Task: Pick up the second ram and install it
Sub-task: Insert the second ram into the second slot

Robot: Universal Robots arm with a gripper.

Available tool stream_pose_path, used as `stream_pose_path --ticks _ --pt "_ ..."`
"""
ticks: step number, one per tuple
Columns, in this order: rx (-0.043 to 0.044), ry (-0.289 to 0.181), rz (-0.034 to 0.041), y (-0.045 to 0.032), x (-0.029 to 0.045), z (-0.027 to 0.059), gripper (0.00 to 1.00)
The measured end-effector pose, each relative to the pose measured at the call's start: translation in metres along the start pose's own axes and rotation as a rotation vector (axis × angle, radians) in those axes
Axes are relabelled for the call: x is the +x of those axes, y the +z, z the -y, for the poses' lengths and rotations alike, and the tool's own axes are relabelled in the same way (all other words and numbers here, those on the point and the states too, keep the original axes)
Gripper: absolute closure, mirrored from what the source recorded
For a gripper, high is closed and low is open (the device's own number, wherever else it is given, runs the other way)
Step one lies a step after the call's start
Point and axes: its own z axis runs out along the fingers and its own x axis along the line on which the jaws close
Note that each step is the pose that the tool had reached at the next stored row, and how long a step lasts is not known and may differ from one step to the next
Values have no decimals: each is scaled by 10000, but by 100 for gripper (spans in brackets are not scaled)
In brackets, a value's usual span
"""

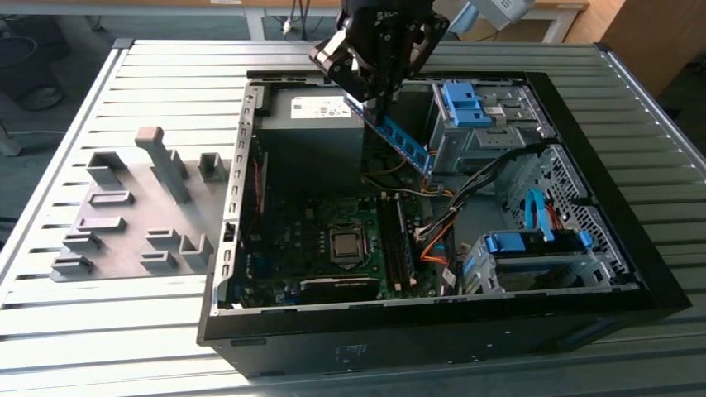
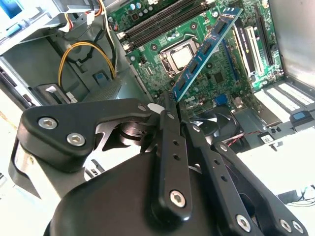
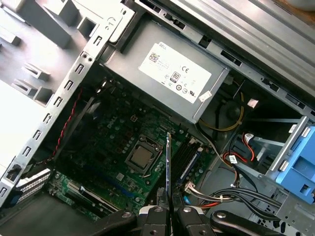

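Note:
The second ram (image 1: 401,141) is a thin blue-green stick with black chips, hanging tilted above the open computer case (image 1: 651,273). My gripper (image 1: 375,101) is shut on its upper end. In the second wrist view the ram (image 2: 206,49) slants out from my gripper (image 2: 170,98) over the motherboard (image 2: 206,78). Seen edge-on in the first wrist view, the ram (image 3: 168,167) rises from my gripper (image 3: 167,212) beside the memory slots (image 3: 189,157). These long dark memory slots (image 1: 398,248) lie on the motherboard, right of the processor socket (image 1: 347,244), well below the stick.
A grey holder tray (image 1: 132,207) with upright blocks sits on the slatted table at the exterior view's left. Inside the case are the power supply (image 1: 320,107), blue drive-bay latches (image 1: 469,103) (image 1: 530,244) and loose cables (image 1: 441,223) near the slots.

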Motion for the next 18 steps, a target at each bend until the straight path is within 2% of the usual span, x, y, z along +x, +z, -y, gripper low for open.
stream_pose_path --ticks 18 --pt "14 649 -2 0 0 0 86"
